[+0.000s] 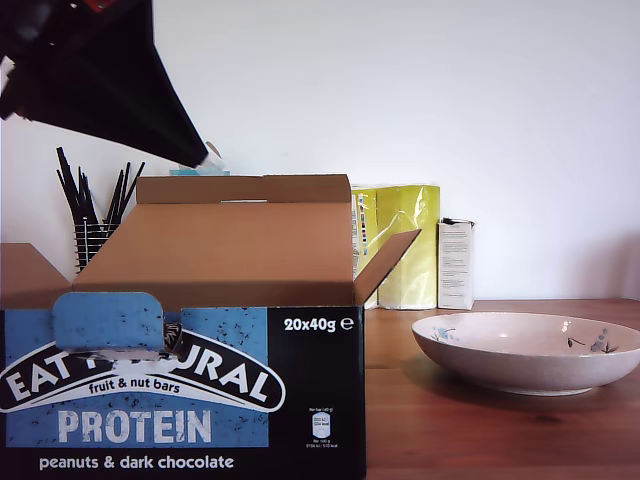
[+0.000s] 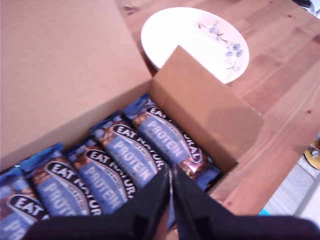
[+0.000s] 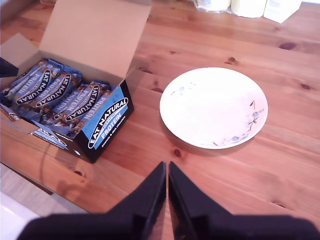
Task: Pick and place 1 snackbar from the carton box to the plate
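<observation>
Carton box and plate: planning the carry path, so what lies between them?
Only bare wooden table between the carton box and the plate, clearest in the second wrist view.

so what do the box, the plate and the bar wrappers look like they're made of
Carton box: brown cardboard, matte flaps with creased folds. Plate: probably glazed ceramic, cream with a soft sheen and painted flowers. Snackbar wrappers: likely thin plastic film, crinkled and glossy.

Plain white wall [image 1: 400,90] behind, evenly lit, soft daylight, no hard shadows. Wooden table [image 3: 280,165], pine planks with dark knots, warm reddish tone. At the back of the table against the wall: wire holder of black sticks [image 1: 95,215], yellow-green packet [image 1: 405,245], small white carton [image 1: 456,264]. Pale floor [image 2: 295,192] past the table edge.
</observation>
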You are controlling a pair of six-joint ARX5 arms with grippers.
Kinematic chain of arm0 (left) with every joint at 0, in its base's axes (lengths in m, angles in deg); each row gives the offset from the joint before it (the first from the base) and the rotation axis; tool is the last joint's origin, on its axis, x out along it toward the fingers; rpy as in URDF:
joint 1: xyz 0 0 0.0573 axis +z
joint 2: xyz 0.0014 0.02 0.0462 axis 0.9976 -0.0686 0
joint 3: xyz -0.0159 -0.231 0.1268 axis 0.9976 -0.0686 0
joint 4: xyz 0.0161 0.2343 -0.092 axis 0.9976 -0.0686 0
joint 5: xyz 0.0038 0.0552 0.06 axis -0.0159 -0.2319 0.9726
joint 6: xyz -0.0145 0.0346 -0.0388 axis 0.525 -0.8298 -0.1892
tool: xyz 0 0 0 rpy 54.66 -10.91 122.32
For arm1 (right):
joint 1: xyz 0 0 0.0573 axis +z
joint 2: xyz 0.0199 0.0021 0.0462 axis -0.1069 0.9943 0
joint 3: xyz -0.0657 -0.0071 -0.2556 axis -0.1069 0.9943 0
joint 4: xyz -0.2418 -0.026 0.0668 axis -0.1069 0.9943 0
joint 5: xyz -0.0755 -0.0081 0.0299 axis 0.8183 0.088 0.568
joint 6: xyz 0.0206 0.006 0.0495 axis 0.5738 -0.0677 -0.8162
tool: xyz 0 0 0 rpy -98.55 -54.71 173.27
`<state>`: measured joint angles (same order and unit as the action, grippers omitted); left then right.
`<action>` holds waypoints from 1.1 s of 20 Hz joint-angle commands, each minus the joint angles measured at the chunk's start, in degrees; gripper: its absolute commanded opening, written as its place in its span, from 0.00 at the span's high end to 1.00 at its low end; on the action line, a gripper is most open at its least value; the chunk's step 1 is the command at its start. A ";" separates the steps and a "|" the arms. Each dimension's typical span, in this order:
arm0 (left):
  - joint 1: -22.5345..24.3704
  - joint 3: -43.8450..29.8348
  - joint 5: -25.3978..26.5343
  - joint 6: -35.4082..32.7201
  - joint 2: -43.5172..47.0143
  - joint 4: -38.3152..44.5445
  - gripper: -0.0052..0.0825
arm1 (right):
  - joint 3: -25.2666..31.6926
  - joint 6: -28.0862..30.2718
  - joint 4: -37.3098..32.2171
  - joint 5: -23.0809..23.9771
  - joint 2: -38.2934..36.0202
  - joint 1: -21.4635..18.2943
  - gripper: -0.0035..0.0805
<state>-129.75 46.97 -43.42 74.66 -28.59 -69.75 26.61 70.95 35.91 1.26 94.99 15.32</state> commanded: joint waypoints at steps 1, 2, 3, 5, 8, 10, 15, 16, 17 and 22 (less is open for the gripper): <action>-0.33 1.62 -0.22 1.29 -1.27 0.00 0.97 | -0.70 0.11 -0.52 0.33 0.13 -0.09 0.97; -0.37 2.51 -0.22 1.81 -1.92 -0.76 0.97 | -0.70 0.02 -0.70 0.33 0.13 -0.09 0.97; -0.37 3.67 -0.20 3.23 -2.56 -1.75 0.94 | -0.70 0.00 -0.85 0.33 0.13 -0.09 0.97; -0.39 5.84 -1.42 3.41 -3.58 -3.61 0.71 | -0.70 0.00 -1.25 0.33 0.13 -0.09 0.97; -0.37 9.31 -0.87 4.17 -5.18 -7.28 0.49 | -0.70 0.00 -1.92 0.33 0.13 -0.09 0.97; -0.37 12.44 -0.76 5.44 -6.91 -11.15 0.49 | -0.70 0.00 -2.32 0.33 0.13 -0.09 0.97; -0.37 21.42 -0.42 6.99 -14.47 -20.79 0.35 | -0.70 0.00 -2.34 0.33 0.13 -0.09 0.97; -0.37 22.58 -0.42 6.97 -15.74 -21.55 0.33 | -0.70 0.00 -2.34 0.33 0.13 -0.09 0.97; -0.37 23.50 -0.33 6.97 -17.03 -22.16 0.33 | -0.70 0.00 -2.34 0.35 0.13 -0.09 0.97; -0.33 25.35 3.85 7.23 -22.29 -23.58 0.33 | -0.70 0.00 -2.36 0.37 0.13 -0.09 0.97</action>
<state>-129.90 72.41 -40.01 81.65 -49.81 -93.33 26.61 70.95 33.94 1.59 95.23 15.32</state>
